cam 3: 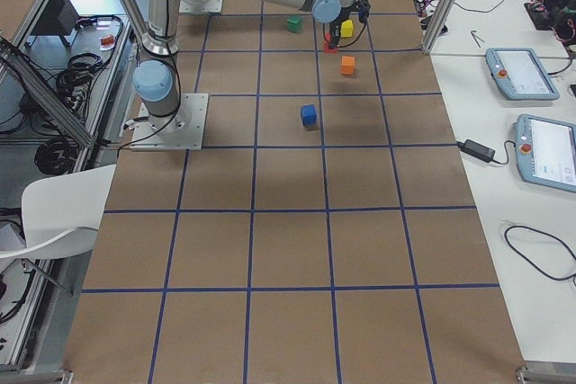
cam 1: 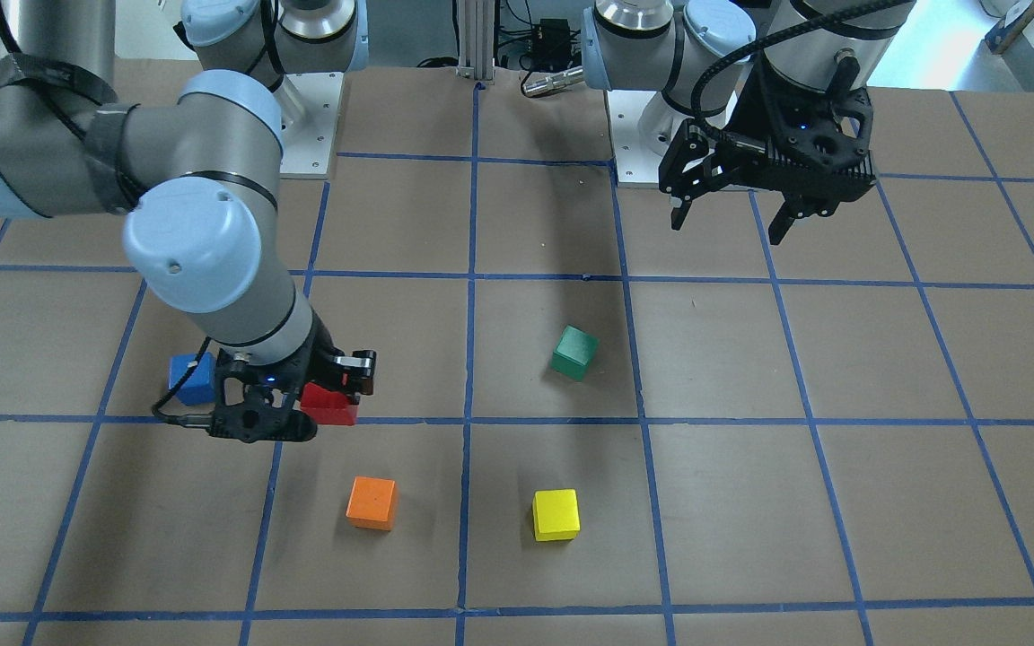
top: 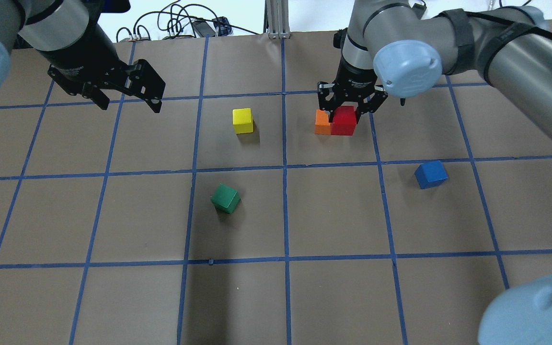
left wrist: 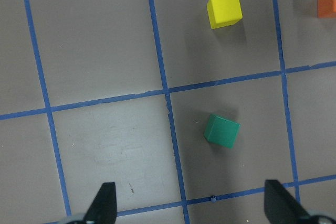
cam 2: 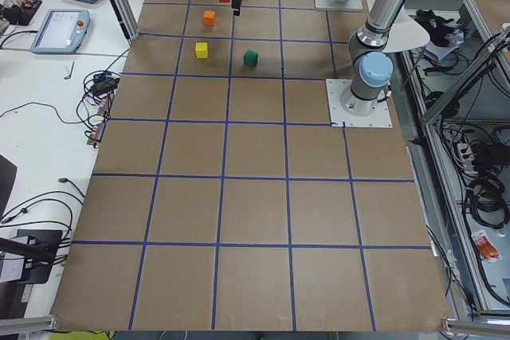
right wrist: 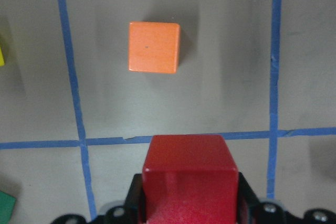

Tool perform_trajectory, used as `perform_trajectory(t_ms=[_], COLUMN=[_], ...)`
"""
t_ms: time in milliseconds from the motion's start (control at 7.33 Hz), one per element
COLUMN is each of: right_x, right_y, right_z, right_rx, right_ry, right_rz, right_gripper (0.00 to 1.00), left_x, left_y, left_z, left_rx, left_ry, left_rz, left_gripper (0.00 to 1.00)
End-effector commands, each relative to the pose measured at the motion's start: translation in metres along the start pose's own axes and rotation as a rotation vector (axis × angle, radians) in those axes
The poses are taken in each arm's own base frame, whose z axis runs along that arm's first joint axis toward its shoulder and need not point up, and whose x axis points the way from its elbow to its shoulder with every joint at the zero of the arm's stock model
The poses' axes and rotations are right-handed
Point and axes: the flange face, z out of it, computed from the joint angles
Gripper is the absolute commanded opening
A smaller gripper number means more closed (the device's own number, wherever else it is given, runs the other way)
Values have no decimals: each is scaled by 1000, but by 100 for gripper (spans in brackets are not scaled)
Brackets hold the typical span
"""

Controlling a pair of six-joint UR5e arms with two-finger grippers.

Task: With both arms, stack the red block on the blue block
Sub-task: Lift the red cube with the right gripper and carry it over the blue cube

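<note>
My right gripper [cam 1: 324, 397] is shut on the red block [cam 1: 337, 411] and holds it well above the table. In the right wrist view the red block [right wrist: 189, 179] sits between the fingers. In the overhead view the red block [top: 344, 120] overlaps the orange cube. The blue block [top: 430, 174] lies on the table to the right of and nearer than the red block; it also shows behind the right wrist in the front view [cam 1: 192, 377]. My left gripper [top: 130, 103] is open and empty, held high over the far left of the table [cam 1: 731, 220].
An orange cube [cam 1: 372, 502] lies close to the red block, ahead of it in the right wrist view [right wrist: 154, 47]. A yellow cube [top: 243, 120] and a tilted green cube [top: 225, 198] lie mid-table, both below my left gripper in its wrist view [left wrist: 221, 130].
</note>
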Motion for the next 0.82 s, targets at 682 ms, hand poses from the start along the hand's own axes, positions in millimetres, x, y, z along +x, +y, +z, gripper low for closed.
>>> perform_trajectory(t_ms=[682], right_x=[172], right_y=[27], right_z=[18], right_rx=[-37], right_ry=[-15], right_rz=[-253], right_gripper=[0], left_x=[-1], left_y=[-3], left_z=[2], left_rx=[17], left_ry=[-3], left_rz=[-1], left_gripper=[100])
